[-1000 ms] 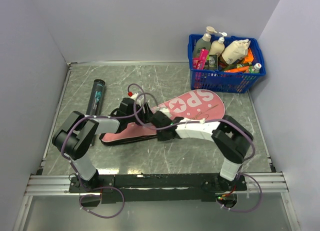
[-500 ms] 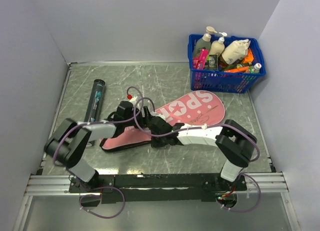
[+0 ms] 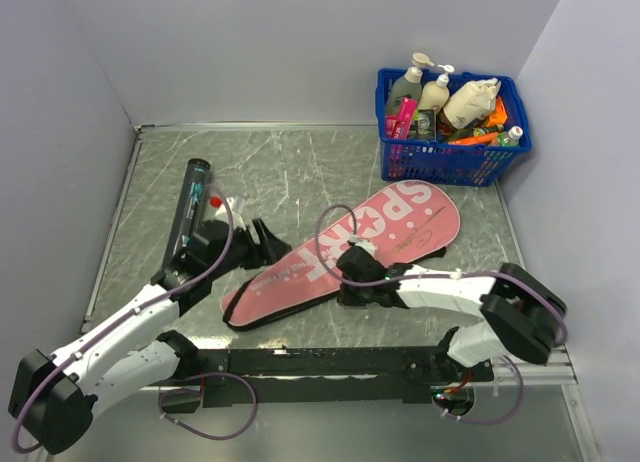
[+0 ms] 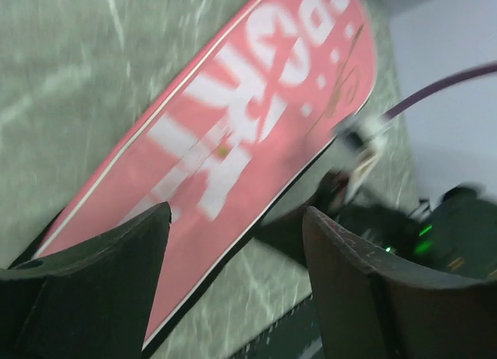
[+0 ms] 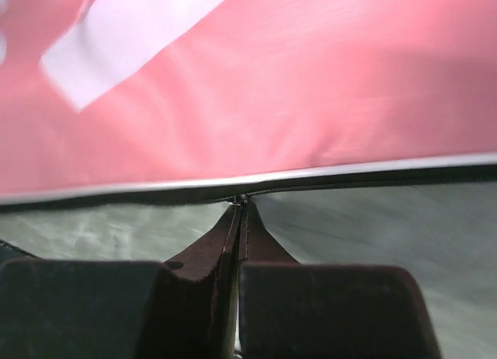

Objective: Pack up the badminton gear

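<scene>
The long pink racket cover [image 3: 345, 250] lettered "SPORT" lies flat and diagonal on the table, wide end at the far right. It also shows in the left wrist view [image 4: 256, 102] and the right wrist view [image 5: 311, 87]. My left gripper [image 3: 264, 239] [image 4: 237, 258] is open and empty beside the cover's narrow half. My right gripper [image 3: 350, 274] [image 5: 237, 270] is shut on a dark pull tab [image 5: 242, 231] at the cover's black zipper edge. The slim black tube [image 3: 191, 197] lies at the far left. No rackets or shuttlecocks are in view.
A blue plastic basket [image 3: 440, 162] of bottles stands at the back right corner. Grey walls close in the table on the left, back and right. A black rail [image 3: 320, 362] runs along the near edge by the arm bases.
Both grippers were together over the cover's middle. The left arm has drawn back to the left and off the cover. The right gripper has slid to the cover's near edge; the cover has shifted slightly.
</scene>
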Controlling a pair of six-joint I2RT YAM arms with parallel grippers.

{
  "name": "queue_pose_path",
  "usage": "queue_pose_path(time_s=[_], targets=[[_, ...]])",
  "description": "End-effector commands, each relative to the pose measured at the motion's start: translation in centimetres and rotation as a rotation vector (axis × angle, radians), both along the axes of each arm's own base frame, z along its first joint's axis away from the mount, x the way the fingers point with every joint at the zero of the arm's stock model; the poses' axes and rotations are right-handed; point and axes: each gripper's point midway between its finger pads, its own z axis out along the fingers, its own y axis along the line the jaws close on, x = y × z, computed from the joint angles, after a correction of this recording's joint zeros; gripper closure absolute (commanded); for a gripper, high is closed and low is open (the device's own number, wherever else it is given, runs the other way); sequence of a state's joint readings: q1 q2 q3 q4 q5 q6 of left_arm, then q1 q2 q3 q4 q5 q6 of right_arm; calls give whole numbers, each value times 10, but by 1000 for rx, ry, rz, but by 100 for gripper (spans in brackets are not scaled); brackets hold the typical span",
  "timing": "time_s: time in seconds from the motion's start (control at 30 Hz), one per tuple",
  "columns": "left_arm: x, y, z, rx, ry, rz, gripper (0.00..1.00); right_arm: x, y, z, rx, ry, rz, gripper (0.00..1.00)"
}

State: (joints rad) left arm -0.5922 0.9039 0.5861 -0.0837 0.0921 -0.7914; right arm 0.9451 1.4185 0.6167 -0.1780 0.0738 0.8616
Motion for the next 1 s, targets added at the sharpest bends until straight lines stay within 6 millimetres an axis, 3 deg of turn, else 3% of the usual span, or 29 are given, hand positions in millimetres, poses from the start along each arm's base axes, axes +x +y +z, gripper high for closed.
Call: queue_pose_path(time_s=[0.0, 0.2, 0.33, 0.5, 0.73, 0.87, 0.9, 0.97], targets=[[-37, 18, -64, 103, 205, 29, 27, 11, -33, 14, 6, -63, -105, 100], [-52, 33, -97, 163, 288, 73, 30, 5, -80, 15, -15, -77, -178, 100], [-55, 37, -101, 181, 299, 91, 30, 5, -99, 15, -16, -76, -221, 100], [-61, 38, -112, 226, 321, 101, 30, 4, -95, 11, -2, -61, -204, 100], [-74, 35, -152, 370, 393, 71, 30, 2, -90, 5, 16, -44, -199, 100], [-79, 22, -158, 380, 382, 25, 31, 2, -92, 6, 7, -44, -202, 100], [-81, 20, -160, 377, 380, 14, 33, 1, -91, 6, 9, -42, -200, 100], [-84, 14, -160, 359, 376, -21, 56, -1, -92, 4, 10, -36, -204, 100]])
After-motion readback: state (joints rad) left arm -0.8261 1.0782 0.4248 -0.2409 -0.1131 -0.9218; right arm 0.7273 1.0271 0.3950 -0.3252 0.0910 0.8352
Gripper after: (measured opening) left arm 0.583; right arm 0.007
